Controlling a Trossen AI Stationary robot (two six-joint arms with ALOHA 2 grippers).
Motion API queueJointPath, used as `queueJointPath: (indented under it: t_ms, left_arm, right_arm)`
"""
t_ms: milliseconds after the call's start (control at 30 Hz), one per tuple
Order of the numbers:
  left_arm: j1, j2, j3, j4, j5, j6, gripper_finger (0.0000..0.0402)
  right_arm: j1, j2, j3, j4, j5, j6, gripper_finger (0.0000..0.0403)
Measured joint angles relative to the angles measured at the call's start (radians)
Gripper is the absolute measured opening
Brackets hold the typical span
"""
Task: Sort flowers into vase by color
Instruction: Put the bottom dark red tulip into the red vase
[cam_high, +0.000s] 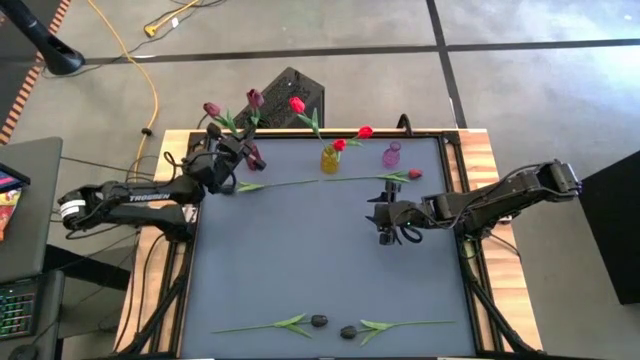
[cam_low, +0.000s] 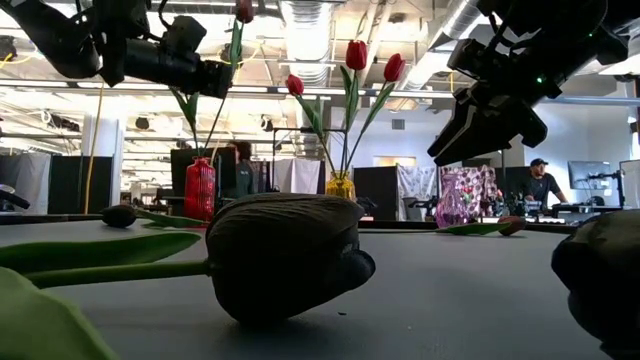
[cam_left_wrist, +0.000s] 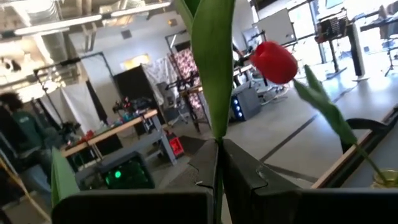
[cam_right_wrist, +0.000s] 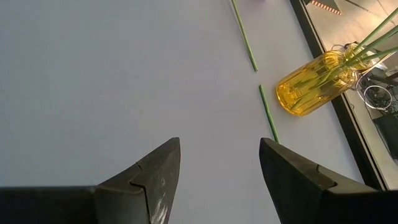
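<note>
Over the red vase (cam_high: 251, 157), the left gripper (cam_high: 236, 150) jaws pinch an upright maroon tulip (cam_high: 255, 99); right gripper (cam_high: 384, 214) jaws spread.

Floor (cam_high: 520, 90): grey concrete slabs with dark joint lines. Cable (cam_high: 150, 80): yellow, trailing across the floor beside the counter. Counter (cam_high: 330, 260): grey-blue mat on a light wooden frame. Desk (cam_high: 25, 215): dark, by the counter's side, with a keyboard (cam_high: 15, 310) lit in colours. Ceiling (cam_low: 310, 25): open, with exposed ducts and strip lights. Partitions (cam_low: 60, 185): dark panels along the far side. Workbench (cam_left_wrist: 112, 134): wooden, cluttered. Persons: one in a cap (cam_low: 540, 180) at the far side, another (cam_left_wrist: 22, 137) near the workbench.
</note>
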Motion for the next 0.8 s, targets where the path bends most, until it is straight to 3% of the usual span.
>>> queueJointPath:
  t_ms: [467, 667, 800]
  left_arm:
    - [0.013, 0.0, 0.0, -0.15, -0.01, -0.086, 0.0]
    - [0.013, 0.0, 0.0, -0.182, -0.129, -0.134, 0.0]
    - [0.013, 0.0, 0.0, -0.214, -0.154, -0.141, 0.0]
  right_arm:
    - [0.0, 0.0, 0.0, 0.0, 0.0, 0.0, 0.0244]
    - [0.0, 0.0, 0.0, 0.0, 0.0, 0.0, 0.0244]
    - [0.0, 0.0, 0.0, 0.0, 0.0, 0.0, 0.0244]
